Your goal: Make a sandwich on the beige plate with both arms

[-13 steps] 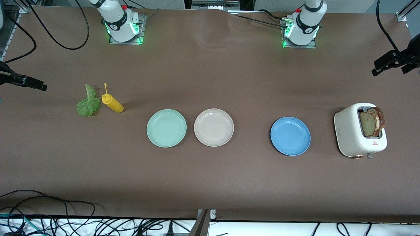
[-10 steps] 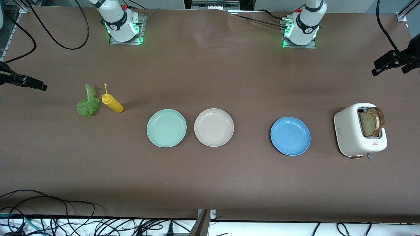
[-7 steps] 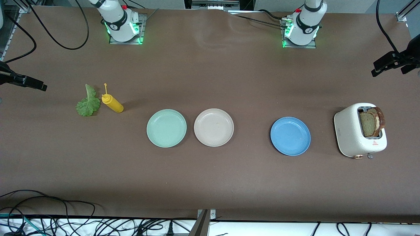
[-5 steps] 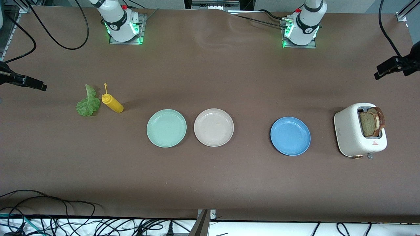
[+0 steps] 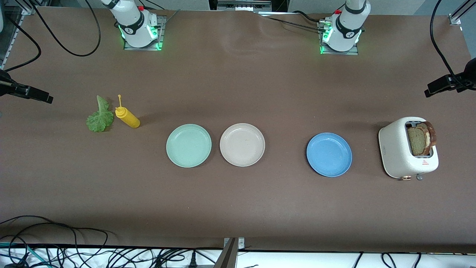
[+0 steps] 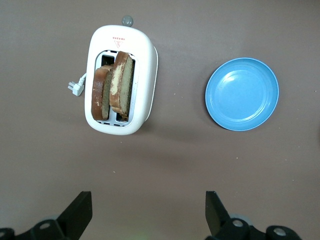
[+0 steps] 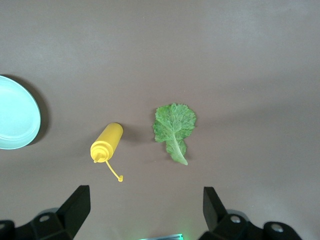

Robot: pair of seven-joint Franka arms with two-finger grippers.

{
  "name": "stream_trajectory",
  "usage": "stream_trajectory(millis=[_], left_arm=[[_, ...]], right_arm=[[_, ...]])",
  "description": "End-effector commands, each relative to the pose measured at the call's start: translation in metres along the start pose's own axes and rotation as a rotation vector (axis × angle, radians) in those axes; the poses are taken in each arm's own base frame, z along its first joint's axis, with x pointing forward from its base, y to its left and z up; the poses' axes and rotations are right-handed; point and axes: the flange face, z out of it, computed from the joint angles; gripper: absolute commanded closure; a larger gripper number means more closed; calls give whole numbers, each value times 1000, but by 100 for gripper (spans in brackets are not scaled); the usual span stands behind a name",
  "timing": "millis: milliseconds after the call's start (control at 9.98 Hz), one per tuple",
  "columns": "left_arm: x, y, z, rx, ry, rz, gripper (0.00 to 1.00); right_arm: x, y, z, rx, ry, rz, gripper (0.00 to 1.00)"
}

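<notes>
Since the bread [image 5: 420, 139] stands upright in the toaster [image 5: 403, 156], the left gripper [image 6: 147, 212], jaws apart above it, could tip it. The right gripper [image 7: 145, 210], also spread, hangs over the lettuce [image 5: 99, 118]; the beige plate [image 5: 242, 144] sits bare mid-table.

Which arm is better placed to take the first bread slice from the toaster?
Probably the left: its open gripper hangs near the toaster holding both bread slices. The right gripper is over the lettuce.

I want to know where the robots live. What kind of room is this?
Probably a robot lab, not a kitchen: two arm bases bolted to a brown table, loose cables along its edge, and a toaster and plates laid out for practice.
</notes>
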Motion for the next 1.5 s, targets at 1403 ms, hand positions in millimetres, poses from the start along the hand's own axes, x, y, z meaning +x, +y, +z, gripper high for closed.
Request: stream_trajectory(millis=[1403], left_arm=[[-1, 21, -32, -11, 49, -46, 0]], right_arm=[[-6, 3, -6, -3, 2, 15, 0]])
